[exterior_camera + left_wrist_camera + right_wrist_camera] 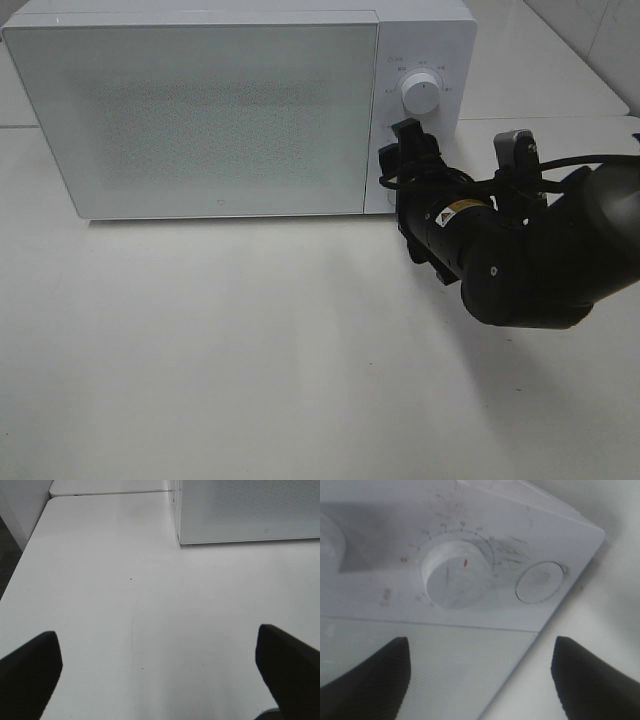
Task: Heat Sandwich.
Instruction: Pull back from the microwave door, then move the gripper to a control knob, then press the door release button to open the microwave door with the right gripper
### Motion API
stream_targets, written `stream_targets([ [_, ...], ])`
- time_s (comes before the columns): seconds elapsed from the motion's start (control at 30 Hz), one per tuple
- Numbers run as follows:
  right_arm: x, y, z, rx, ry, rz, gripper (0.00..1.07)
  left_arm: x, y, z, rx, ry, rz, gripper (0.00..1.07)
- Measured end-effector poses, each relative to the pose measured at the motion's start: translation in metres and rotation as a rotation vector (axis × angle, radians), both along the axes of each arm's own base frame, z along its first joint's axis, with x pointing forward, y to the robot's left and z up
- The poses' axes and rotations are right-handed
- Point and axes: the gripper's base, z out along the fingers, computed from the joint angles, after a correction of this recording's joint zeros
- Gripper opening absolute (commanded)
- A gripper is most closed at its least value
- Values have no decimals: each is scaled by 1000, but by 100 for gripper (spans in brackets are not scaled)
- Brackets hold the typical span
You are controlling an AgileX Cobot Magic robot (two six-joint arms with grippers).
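Note:
The sandwich is out of view. A white microwave (200, 110) stands at the back of the table with its door shut. My right gripper (396, 150) is at the lower part of its control panel (425, 50). In the right wrist view the right gripper (480, 665) is open, and its dark fingers (370, 680) stand apart just short of a white knob (454, 574) with a red mark. They touch nothing. A round button (539, 582) sits beside that knob. My left gripper (160, 667) is open over bare table, with nothing between its fingers.
The upper knob (421, 93) on the panel is uncovered. The white table (250, 350) stretches in front of the microwave. Its edge (30, 555) runs along the side in the left wrist view, near the microwave's corner (180, 540). The right arm's black body (530, 260) hangs over the table's right side.

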Motion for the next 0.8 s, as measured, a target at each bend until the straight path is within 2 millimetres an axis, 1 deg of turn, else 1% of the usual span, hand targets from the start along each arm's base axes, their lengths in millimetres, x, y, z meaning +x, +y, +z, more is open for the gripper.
stream_targets([
  [0.03,-2,0,0,-34,10,26,76,0,0,0,0,0,0,98],
  [0.07,-7,0,3,-104,35,84,76,0,0,0,0,0,0,98],
  [0.1,-7,0,3,-104,35,84,76,0,0,0,0,0,0,98],
  [0.2,-12,1,9,-207,64,176,76,0,0,0,0,0,0,98],
  [0.23,-12,1,9,-207,64,176,76,0,0,0,0,0,0,98],
  [0.27,-15,2,14,-289,80,250,76,0,0,0,0,0,0,98],
  [0.33,-19,3,20,-373,88,322,76,0,0,0,0,0,0,98],
  [0.37,-23,3,24,-448,93,389,76,0,0,0,0,0,0,98],
  [0.4,-23,3,24,-448,93,389,76,0,0,0,0,0,0,98],
  [0.5,-29,1,29,-547,118,492,76,0,0,0,0,0,0,98],
  [0.53,-29,1,29,-547,118,492,76,0,0,0,0,0,0,98],
  [0.57,-31,-3,32,-593,145,546,76,0,0,0,0,0,0,98],
  [0.63,-32,-10,35,-635,171,589,76,0,0,0,0,0,0,98],
  [0.67,-33,-18,39,-684,188,639,76,0,0,0,0,0,0,98],
  [0.7,-33,-18,39,-684,188,639,76,0,0,0,0,0,0,98],
  [0.8,-36,-28,44,-726,216,699,76,0,0,0,0,0,0,98],
])
